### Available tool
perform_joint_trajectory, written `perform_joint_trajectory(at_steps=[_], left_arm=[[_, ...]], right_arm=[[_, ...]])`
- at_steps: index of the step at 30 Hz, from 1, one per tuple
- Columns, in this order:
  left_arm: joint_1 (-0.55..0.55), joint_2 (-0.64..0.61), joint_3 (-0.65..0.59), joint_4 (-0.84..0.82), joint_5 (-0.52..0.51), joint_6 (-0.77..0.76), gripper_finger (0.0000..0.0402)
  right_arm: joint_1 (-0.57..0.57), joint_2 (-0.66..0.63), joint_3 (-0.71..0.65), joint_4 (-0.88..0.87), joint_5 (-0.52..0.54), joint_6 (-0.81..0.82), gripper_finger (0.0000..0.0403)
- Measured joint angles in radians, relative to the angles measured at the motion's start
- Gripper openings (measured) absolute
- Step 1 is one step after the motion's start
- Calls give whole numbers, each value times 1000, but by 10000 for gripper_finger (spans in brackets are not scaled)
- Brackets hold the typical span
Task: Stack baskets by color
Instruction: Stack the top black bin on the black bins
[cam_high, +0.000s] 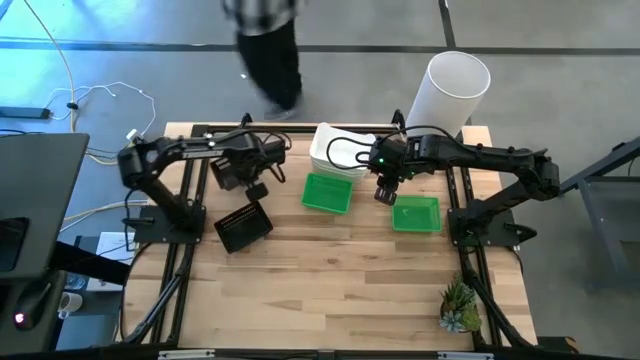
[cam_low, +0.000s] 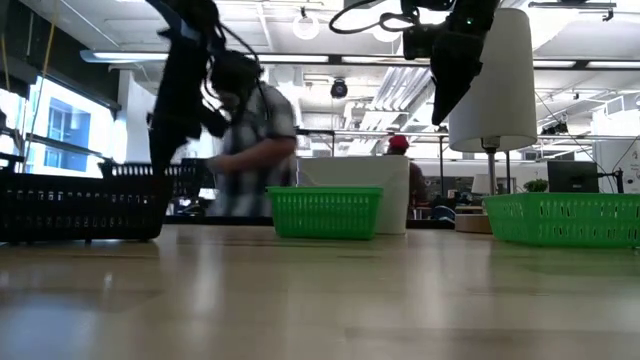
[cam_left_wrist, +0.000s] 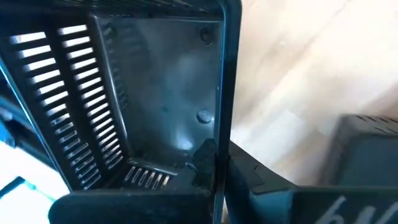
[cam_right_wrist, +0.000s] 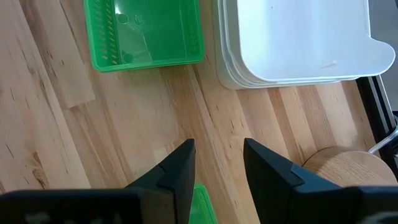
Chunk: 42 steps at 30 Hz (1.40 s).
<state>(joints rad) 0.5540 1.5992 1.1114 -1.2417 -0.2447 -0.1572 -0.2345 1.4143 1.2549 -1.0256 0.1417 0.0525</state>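
A: Black plastic is what the left gripper (cam_left_wrist: 214, 165) has, its fingers pinched together on the rim of a black basket (cam_left_wrist: 155, 93) at the table's left rear. Seen from above, that basket (cam_high: 232, 172) sits under the wrist, with another black basket (cam_high: 244, 227) lying apart, nearer the front.

B: So the black pile isn't made yet?

A: I judge not. Two black ones show, and I can't tell if a third sits nested in either.

B: And the right gripper (cam_right_wrist: 217, 168)?

A: Spread and empty, hanging above bare wood between the two green baskets. One green basket (cam_high: 327, 192) lies near the middle, the other green basket (cam_high: 416, 213) just beside the gripper, toward the right. They're apart, so green is unfinished too.

B: White?

A: The white baskets (cam_right_wrist: 292, 40) sit nested in one pile at the rear middle. That colour looks done.

B: Anything in the way?

A: A tall white cylinder (cam_high: 447, 92) stands at the right rear corner, close behind the right arm. A small plant (cam_high: 459, 307) sits at the front right, well clear. A person (cam_high: 268, 50) walks past behind the table.
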Motion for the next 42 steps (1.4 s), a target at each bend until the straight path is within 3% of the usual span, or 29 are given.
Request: perform_joint_trajectory(at_steps=[9,16,30,42], left_arm=[[-196,-196,1,-104,75,-299,0],[-378,-263,38,-102,149,-491,0],[-679,-263,126,-101,168,-789,0],[-749,-136,126,-110,159,-827,0]], right_arm=[[0,0,0,0,8,28,122],[0,0,0,0,8,27,122],[0,0,0,0,6,26,122],[0,0,0,0,3,30,122]])
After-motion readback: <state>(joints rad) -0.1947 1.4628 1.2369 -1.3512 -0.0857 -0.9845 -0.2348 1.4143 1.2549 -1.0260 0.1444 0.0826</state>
